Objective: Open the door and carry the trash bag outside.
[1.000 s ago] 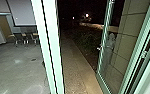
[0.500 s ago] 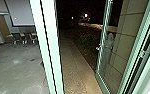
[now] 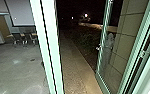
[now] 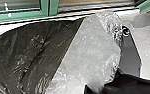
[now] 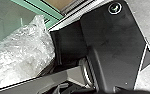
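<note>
In the head view a green-framed glass door (image 3: 101, 57) stands swung outward over the path outside, with a handle on its edge. The trash bag (image 4: 28, 52) shows large in the left wrist view as dark glossy plastic with a pale, clear plastic part beside it, close to the green door frame. In the right wrist view the clear, crinkled plastic of the bag (image 5: 28, 50) lies beside the robot's own dark plate. How the bag is held cannot be made out.
A thick pale green post (image 3: 49, 47) stands left of the opening. Beyond it is a room with chairs (image 3: 23, 38) and a blue seat at the far left. Outside, a paved path (image 3: 74, 67) runs along dark plants. A tiled wall and the near frame are on the right.
The head camera's picture has shifted slightly since a second ago. Between half a second ago and now, hardly anything differs.
</note>
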You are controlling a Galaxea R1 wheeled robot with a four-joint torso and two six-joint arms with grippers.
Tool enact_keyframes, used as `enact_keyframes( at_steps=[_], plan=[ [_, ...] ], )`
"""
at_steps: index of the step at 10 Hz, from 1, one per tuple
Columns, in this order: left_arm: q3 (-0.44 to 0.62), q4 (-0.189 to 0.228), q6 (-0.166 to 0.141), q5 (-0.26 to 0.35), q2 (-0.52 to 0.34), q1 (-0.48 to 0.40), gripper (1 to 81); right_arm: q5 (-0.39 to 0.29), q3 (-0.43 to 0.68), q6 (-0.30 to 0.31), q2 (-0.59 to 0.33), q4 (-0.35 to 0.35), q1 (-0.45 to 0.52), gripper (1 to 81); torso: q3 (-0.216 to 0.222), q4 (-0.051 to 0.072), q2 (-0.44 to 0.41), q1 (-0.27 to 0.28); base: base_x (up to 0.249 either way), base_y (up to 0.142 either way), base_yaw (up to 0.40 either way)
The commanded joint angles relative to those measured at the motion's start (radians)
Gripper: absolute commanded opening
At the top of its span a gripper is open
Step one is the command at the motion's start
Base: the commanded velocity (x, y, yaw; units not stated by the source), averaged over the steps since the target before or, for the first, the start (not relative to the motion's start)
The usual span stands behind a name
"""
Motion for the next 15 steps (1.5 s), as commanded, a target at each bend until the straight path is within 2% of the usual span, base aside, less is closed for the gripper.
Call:
enact_keyframes(
  at_steps=[1, 6, 15],
  plan=[
    [0.001, -0.002, -0.002, 0.045, -0.002, -0.05, 1.0, -0.028, 0.002, -0.001, 0.0, -0.01, 0.041, 81.1, 0.0, 0.0, 0.0, 0.0, 0.0, 0.0, 0.0],
    [0.001, -0.002, -0.002, 0.042, 0.0, -0.052, 1.0, -0.028, 0.0, -0.002, 0.006, -0.01, 0.047, 81.1, 0.0, 0.0, 0.0, 0.0, 0.0, 0.0, 0.0],
    [0.001, 0.001, -0.002, 0.04, -0.002, -0.052, 1.0, -0.028, 0.0, -0.002, 0.011, -0.01, 0.038, 81.1, 0.0, 0.0, 0.0, 0.0, 0.0, -0.088, 0.0]
  ],
)
